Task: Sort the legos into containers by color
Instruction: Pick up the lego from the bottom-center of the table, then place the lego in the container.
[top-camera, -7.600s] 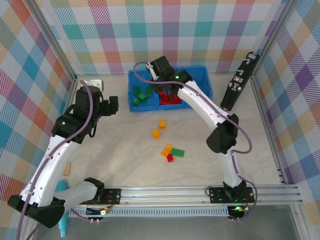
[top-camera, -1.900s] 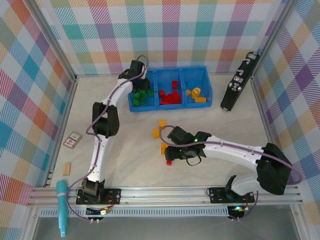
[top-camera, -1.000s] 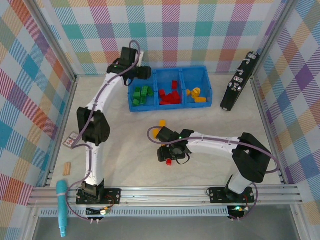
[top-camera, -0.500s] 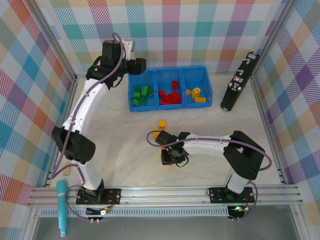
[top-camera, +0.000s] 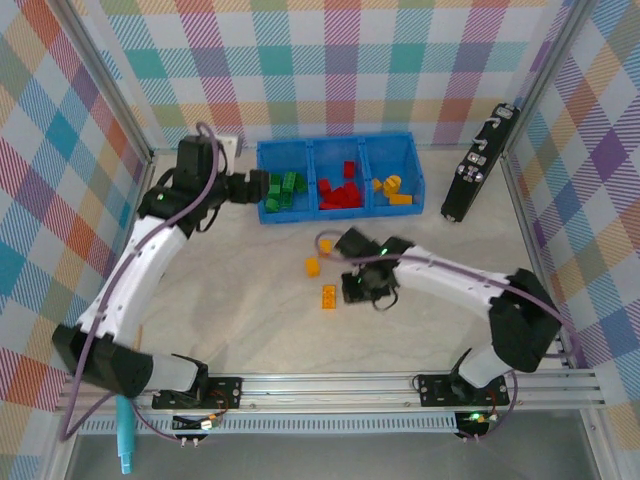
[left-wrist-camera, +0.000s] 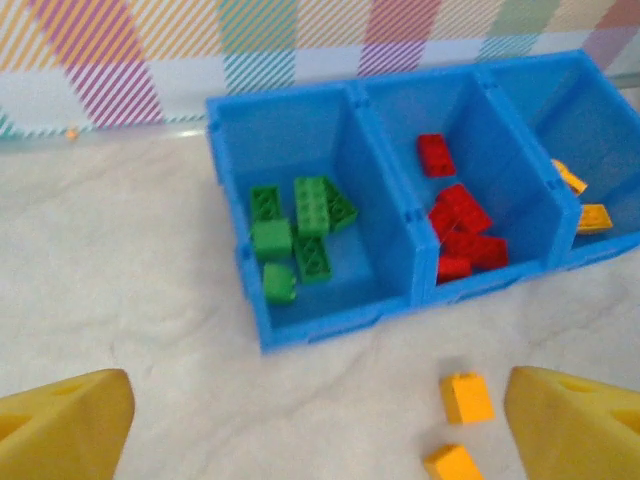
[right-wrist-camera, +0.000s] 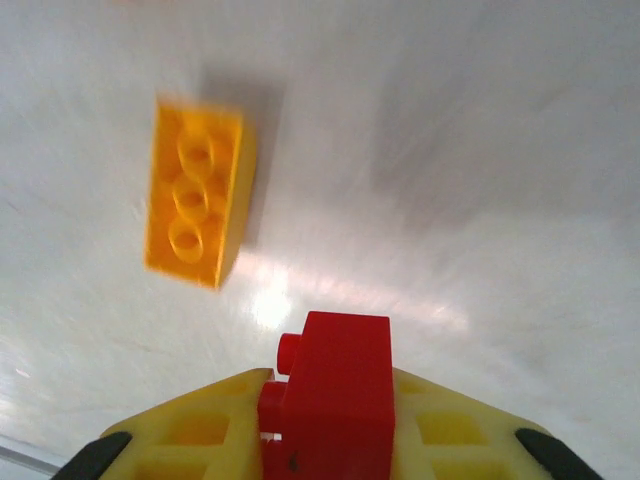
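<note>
Orange legos (top-camera: 328, 296) outside blue tray (top-camera: 335, 216): 3

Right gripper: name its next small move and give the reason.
Probably lift and carry toward the middle compartment. The right gripper is shut on a red brick, and that compartment holds the other red bricks, with the green ones in the compartment to its left.

The pale table (top-camera: 230, 300) carries a blue tray (top-camera: 300, 214) and three orange legos (top-camera: 328, 296).
</note>
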